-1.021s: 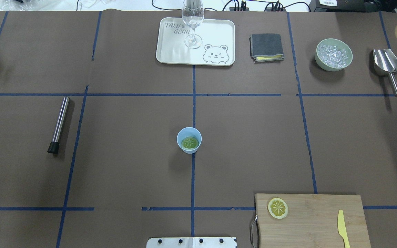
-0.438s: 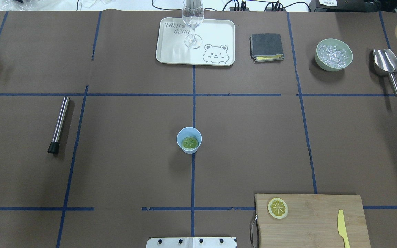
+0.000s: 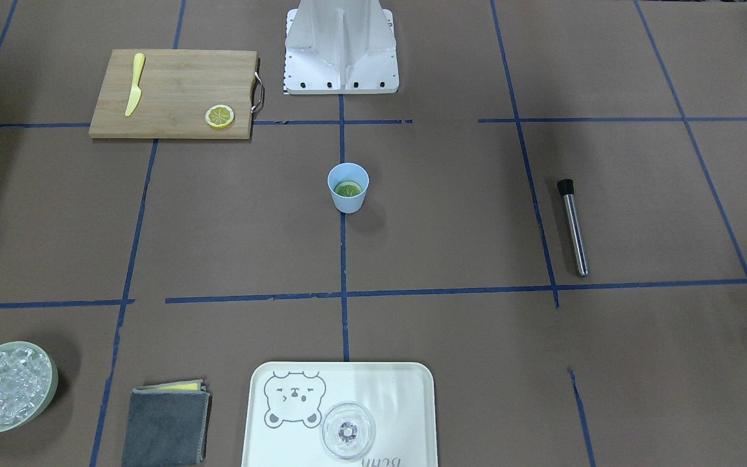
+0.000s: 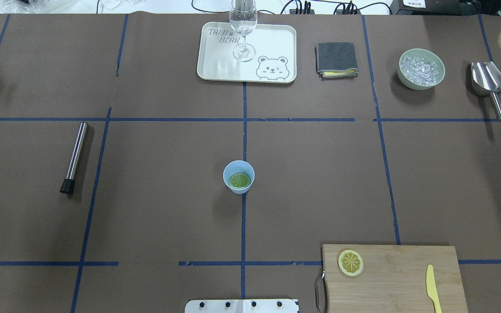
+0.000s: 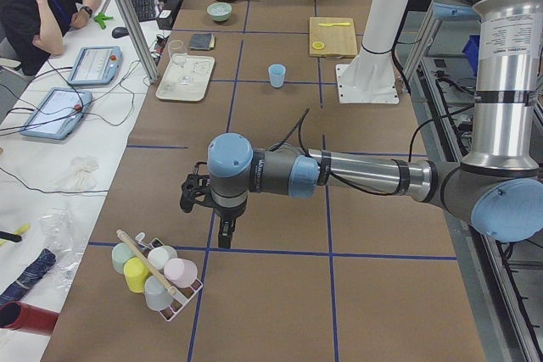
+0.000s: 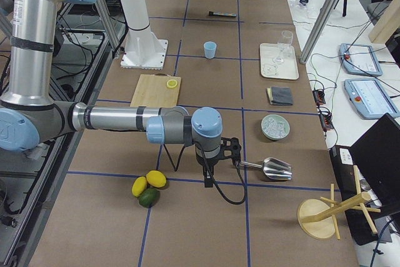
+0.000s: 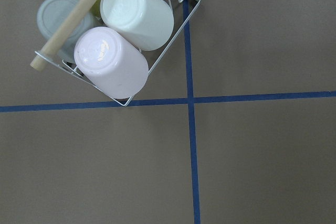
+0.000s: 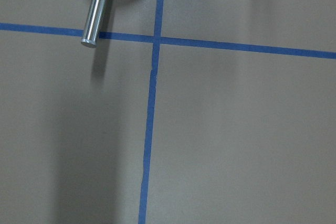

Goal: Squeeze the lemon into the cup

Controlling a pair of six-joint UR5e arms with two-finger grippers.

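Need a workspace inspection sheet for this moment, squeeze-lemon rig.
Surface: brown table, blue tape grid.
Job's things: lemon slice lies inside the cup, mid-table; second slice on the cutting board.
Clutter: knife, metal rod, tray with glass, cloth, ice bowl, scoop, cup rack, whole fruit.
Grippers: left gripper by the cup rack, right gripper by the scoop; open or shut cannot be told.
Cables: black cable loops under the right wrist.
Surroundings: seated person, tablets on a side desk.

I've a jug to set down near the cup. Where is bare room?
Bare table lies between the cup and the metal rod, and between cup and cutting board. The far edge is crowded: tray, cloth, bowl.
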